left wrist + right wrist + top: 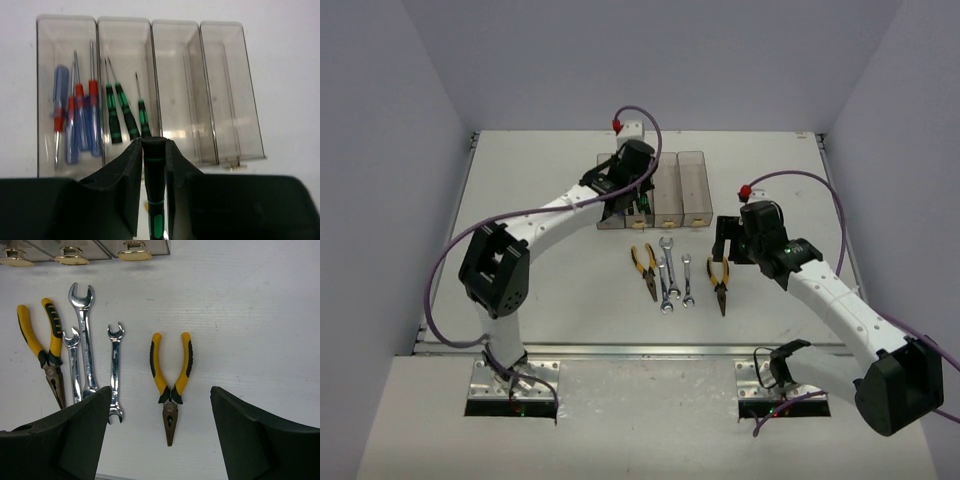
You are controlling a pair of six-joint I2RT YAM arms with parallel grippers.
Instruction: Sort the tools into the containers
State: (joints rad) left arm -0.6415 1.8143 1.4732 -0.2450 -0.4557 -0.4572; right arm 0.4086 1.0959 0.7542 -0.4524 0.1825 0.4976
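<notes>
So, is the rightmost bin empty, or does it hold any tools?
Empty: the rightmost bin shows only its bare, clear floor, with nothing inside.

bin 3 [180, 90], bin 4 [227, 90]: open tops, floors bare
bin 2 [127, 50]: 3 green/black screwdrivers [122, 112] on floor, far end free
bin 1 [65, 40]: blue/red screwdrivers [80, 120] crowd mid
R pliers [171, 385]: bare table [260, 315] on R, wrenches [92, 355] near on L

— How many bins [227, 60] do you count?
— Four, joined in one row.
— And the screwdrivers?
— Eight in all. There are four blue-and-red screwdrivers [80, 110]. There are also four green-and-black screwdrivers [127, 115]: three lie in a bin, and one is pinched in the left tool [153, 145].
— What is on the counter [250, 315]?
— Three wrenches [86, 340] and two pliers [171, 395].
</notes>
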